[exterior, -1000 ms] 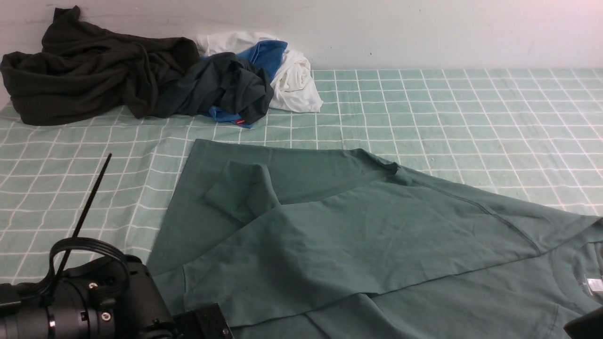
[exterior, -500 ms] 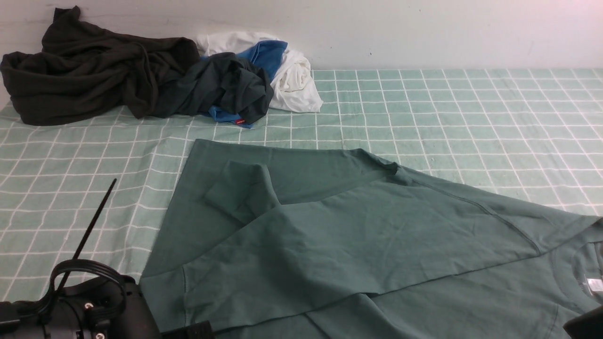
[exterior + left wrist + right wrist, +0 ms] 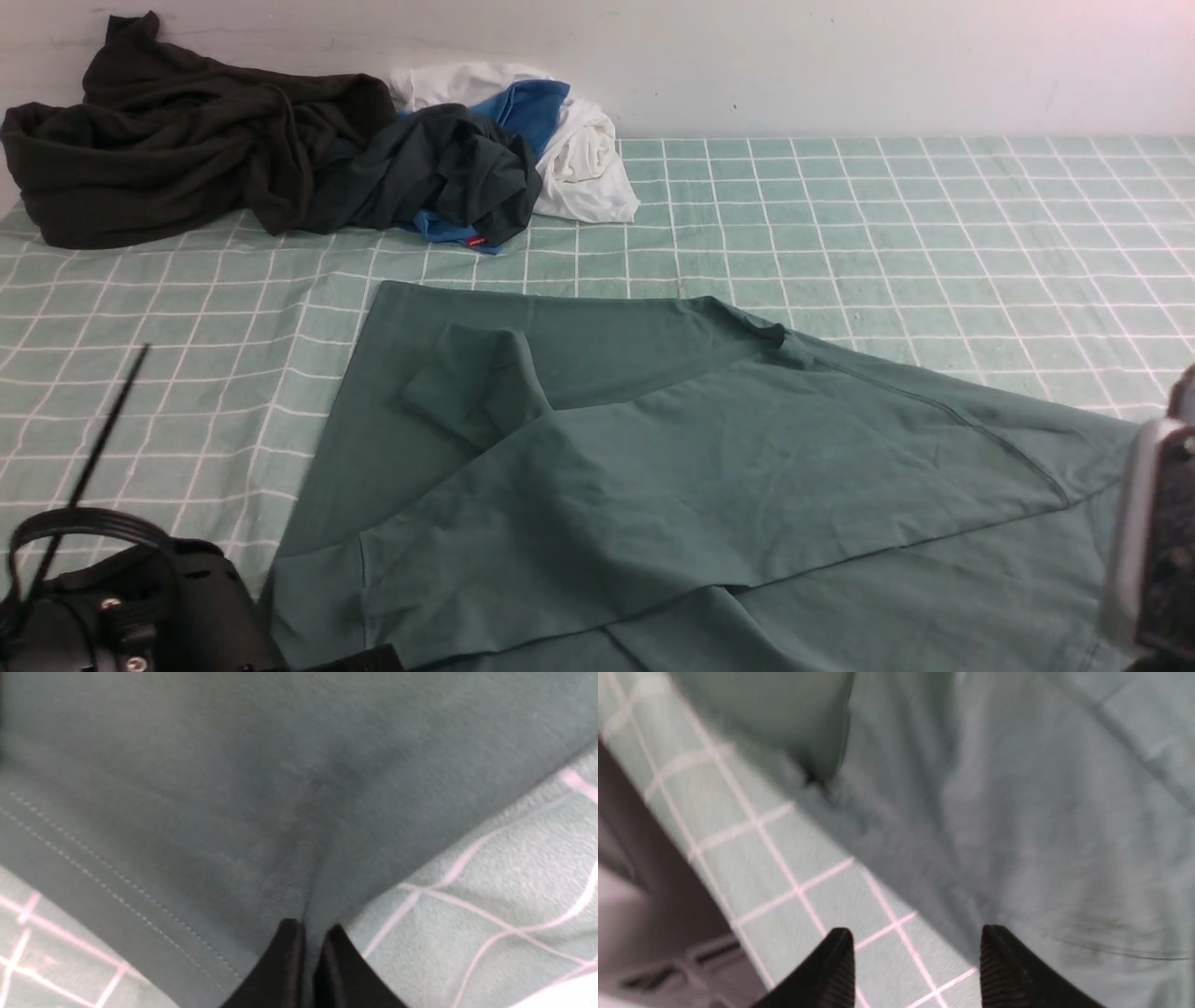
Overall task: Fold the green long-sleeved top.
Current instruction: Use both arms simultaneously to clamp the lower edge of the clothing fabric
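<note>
The green long-sleeved top [image 3: 653, 485] lies spread over the near half of the checked cloth, with one sleeve [image 3: 476, 373] folded in over its body. In the left wrist view my left gripper [image 3: 312, 933] is shut on a pinch of the top [image 3: 233, 788] near its stitched hem. That arm [image 3: 121, 607] sits at the top's near-left corner. My right gripper [image 3: 916, 938] is open and holds nothing. It hangs over the checked cloth right at the edge of the top [image 3: 1041, 812]. The right arm [image 3: 1153, 551] covers the top's right end.
A heap of clothes lies at the back left against the wall: a big black-brown garment [image 3: 168, 140], a very dark green one [image 3: 448, 168], a blue one [image 3: 527, 103] and a white one [image 3: 583, 159]. The mint checked cloth [image 3: 887, 215] covers the table.
My left jaws have shut on the top, and that arm has slid left, dragging the top's near-left corner with it. The right arm has risen into view at the right edge, hiding the neck.
</note>
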Controlling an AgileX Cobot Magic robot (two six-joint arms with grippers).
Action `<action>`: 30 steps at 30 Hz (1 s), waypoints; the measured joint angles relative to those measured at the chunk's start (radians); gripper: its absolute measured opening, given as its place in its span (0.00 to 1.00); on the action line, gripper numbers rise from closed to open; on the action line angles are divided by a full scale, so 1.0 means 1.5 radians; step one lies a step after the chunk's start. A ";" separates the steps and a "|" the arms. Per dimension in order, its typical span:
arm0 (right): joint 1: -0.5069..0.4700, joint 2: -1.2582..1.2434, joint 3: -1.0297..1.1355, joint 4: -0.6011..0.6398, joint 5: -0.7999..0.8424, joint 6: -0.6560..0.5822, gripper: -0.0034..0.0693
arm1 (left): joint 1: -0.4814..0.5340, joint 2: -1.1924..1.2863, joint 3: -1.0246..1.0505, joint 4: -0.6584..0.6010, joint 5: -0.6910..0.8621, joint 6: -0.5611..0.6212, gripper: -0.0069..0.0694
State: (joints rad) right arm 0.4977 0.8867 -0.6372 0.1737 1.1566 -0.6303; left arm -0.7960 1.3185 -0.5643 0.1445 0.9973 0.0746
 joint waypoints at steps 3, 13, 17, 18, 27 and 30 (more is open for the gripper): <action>0.000 0.032 0.051 -0.016 -0.057 -0.041 0.63 | 0.000 -0.044 0.000 -0.001 0.013 0.001 0.10; 0.000 0.197 0.136 -0.206 -0.264 -0.065 0.66 | 0.000 -0.075 0.000 -0.002 0.017 0.003 0.10; 0.000 0.271 0.136 -0.252 -0.313 -0.056 0.66 | 0.000 -0.075 0.000 -0.002 0.017 0.003 0.10; 0.000 0.289 0.136 -0.258 -0.316 -0.054 0.65 | 0.000 -0.075 0.000 -0.002 0.017 0.003 0.10; 0.002 0.301 0.126 -0.251 -0.292 -0.053 0.32 | 0.000 -0.075 0.000 0.002 0.017 0.004 0.10; 0.002 0.271 0.130 -0.260 -0.296 -0.053 0.14 | 0.000 -0.075 -0.001 0.006 0.017 0.004 0.10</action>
State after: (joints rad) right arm 0.5006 1.2937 -0.4420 -0.2162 0.7131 -0.7097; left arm -0.7960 1.2059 -0.5665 0.1533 1.0224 0.0806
